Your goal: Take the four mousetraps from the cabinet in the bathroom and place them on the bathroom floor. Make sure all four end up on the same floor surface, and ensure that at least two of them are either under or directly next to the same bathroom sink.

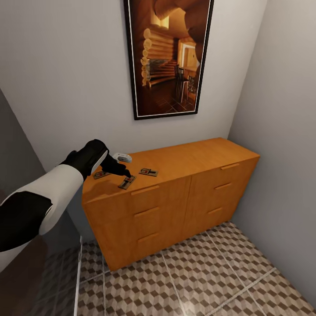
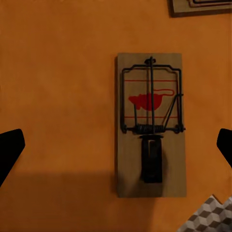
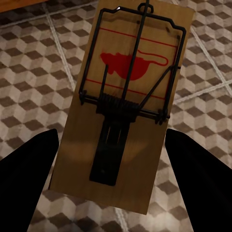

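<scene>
The left gripper (image 2: 116, 147) hangs wide open over a mousetrap (image 2: 151, 124) lying flat on the cabinet (image 1: 184, 160), its long axis crossing the finger line, near the front edge at centre-left. Two more traps (image 1: 148, 172) lie beside it. The right gripper (image 3: 116, 169) clasps another trap (image 3: 128, 104) above the floor (image 3: 29, 72).

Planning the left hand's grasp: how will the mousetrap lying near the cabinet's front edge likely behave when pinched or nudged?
The mousetrap looks like a thin flat wooden slab, so probably stiff and light. Lying flat on the smooth cabinet top, it may slide rather than roll or tip. Its wire spring parts look snaggable; gripping the long edges seems safer.
</scene>
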Robot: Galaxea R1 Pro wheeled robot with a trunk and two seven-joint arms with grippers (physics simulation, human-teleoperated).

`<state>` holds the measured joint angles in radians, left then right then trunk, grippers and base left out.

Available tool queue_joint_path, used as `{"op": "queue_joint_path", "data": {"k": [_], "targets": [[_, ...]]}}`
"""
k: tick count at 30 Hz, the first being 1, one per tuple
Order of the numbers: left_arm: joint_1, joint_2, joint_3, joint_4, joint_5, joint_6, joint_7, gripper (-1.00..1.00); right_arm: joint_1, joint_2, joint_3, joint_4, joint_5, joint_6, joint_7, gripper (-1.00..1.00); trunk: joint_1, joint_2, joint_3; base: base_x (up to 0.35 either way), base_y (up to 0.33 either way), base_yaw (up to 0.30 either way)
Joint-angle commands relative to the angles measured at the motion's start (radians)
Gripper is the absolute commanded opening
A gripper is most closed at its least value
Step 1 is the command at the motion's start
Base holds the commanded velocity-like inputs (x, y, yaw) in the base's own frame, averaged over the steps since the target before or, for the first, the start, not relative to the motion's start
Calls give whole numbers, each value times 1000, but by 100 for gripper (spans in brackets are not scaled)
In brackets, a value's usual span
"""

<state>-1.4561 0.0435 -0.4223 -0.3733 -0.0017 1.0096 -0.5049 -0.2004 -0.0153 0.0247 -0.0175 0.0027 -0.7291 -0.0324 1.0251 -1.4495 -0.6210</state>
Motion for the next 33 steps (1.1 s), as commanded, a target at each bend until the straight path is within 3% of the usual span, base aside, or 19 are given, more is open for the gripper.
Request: {"op": "queue_joint_path", "data": {"k": [1, 33], "targets": [[-1, 1, -6, -1, 0, 3, -4, 100, -1, 0, 3, 1, 0, -3, -3, -100, 0, 0, -1, 1, -15, 0], [-1, 1, -6, 20, -1, 3, -4, 100, -1, 0, 3, 1, 0, -3, -3, -100, 0, 0, -1, 11, -18, 0]]}}
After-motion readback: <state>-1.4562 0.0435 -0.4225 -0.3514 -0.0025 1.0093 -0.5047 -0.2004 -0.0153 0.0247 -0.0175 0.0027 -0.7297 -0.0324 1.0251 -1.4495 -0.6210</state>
